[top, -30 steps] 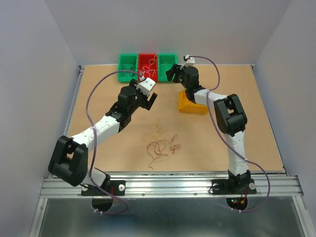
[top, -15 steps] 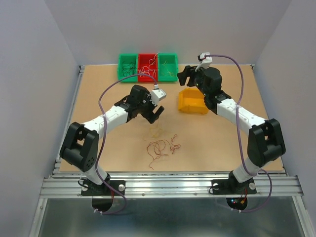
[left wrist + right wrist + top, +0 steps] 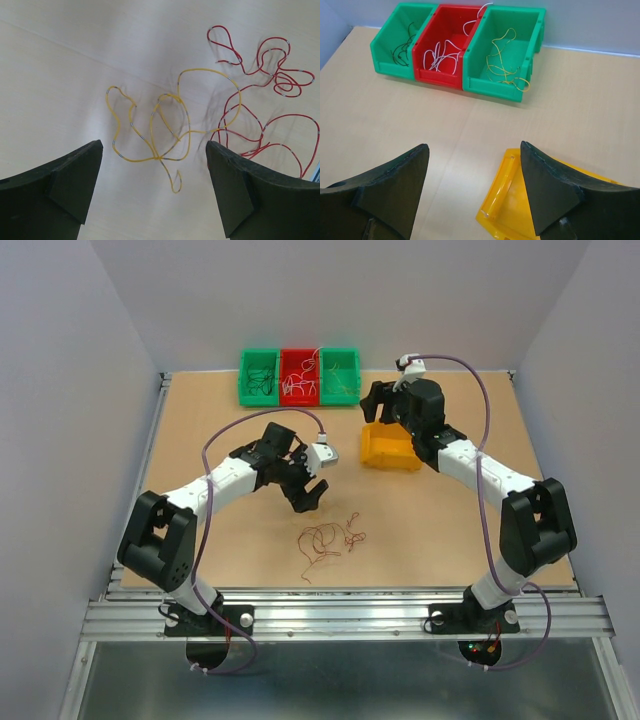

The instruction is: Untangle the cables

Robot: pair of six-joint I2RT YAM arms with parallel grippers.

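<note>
The left hand (image 3: 152, 147) is hanging wide open and empty over a loose yellow cable (image 3: 156, 157) at frame centre, with red cables (image 3: 285, 82) lying at the right on the surface (image 3: 50, 75). The right hand (image 3: 473, 147) is gaping, empty, beside the yellow bin (image 3: 502, 192).

Quick headcount: four bins in all. One red bin (image 3: 298, 375), with two green ones touching it: left green bin (image 3: 258, 375) and right green bin (image 3: 340, 375). There's also a single yellow bin (image 3: 390, 448), right of the red bin and nearer the arms. Two arms, so two tools: left tool (image 3: 154, 147) and right tool (image 3: 473, 146). On the table (image 3: 480, 530), nearer than the red bin, there's one yellow cable (image 3: 157, 158) and one red tangle (image 3: 280, 82). I can't count its strands.
</note>
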